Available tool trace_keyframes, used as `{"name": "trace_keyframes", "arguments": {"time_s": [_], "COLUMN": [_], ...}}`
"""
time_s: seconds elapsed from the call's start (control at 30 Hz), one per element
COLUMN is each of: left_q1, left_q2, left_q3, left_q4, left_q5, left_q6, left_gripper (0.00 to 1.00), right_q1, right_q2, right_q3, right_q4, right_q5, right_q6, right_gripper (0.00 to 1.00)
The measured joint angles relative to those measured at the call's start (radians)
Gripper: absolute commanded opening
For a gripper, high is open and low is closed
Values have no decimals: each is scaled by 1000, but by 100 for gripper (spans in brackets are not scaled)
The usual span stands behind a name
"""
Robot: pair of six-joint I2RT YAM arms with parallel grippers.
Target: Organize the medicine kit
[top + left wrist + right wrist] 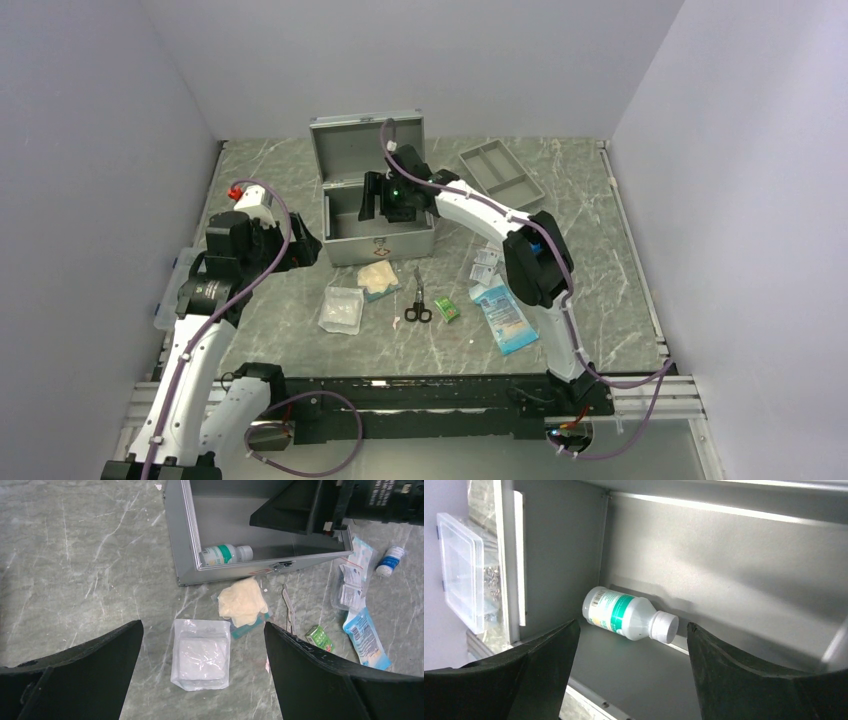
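The medicine kit (pixel 380 240) is a silver metal case standing open at the back centre, its lid upright behind it. A white bottle with a green label (pixel 626 615) lies on its side inside the kit; it also shows in the left wrist view (pixel 225 555). My right gripper (pixel 385 197) hangs over the open kit, open and empty, with the bottle just beyond its jaws (pixel 631 625). My left gripper (pixel 300 248) is open and empty left of the kit, above a clear gauze packet (pixel 201 653).
In front of the kit lie the gauze packet (pixel 341 308), cream gloves (pixel 378 278), scissors (pixel 418 303), a small green box (pixel 446 309), sachets (pixel 487 265) and a blue packet (pixel 505 315). A grey divided tray (pixel 501 174) sits back right. A clear plastic box (pixel 170 290) is at the left edge.
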Motion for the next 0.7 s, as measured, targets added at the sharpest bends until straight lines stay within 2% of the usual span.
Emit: {"name": "trace_keyframes", "arguments": {"time_s": [0.23, 0.43, 0.57, 0.7], "left_q1": [1, 1, 3, 7], "left_q2": [0, 0, 2, 3], "left_q3": [0, 0, 0, 0], "left_q4": [0, 0, 0, 0], "left_q5": [3, 7, 11, 21], "left_q6": [0, 0, 0, 0], "left_gripper": [99, 99, 99, 99], "right_q1": [42, 93, 101, 56], "right_q2": [-83, -264, -425, -515], "right_q3": [40, 16, -28, -78], "right_q4": [-96, -153, -165, -166], "right_q5": [159, 317, 428, 506], "right_q6": [-87, -182, -233, -261], "right_gripper": [87, 92, 92, 88]}}
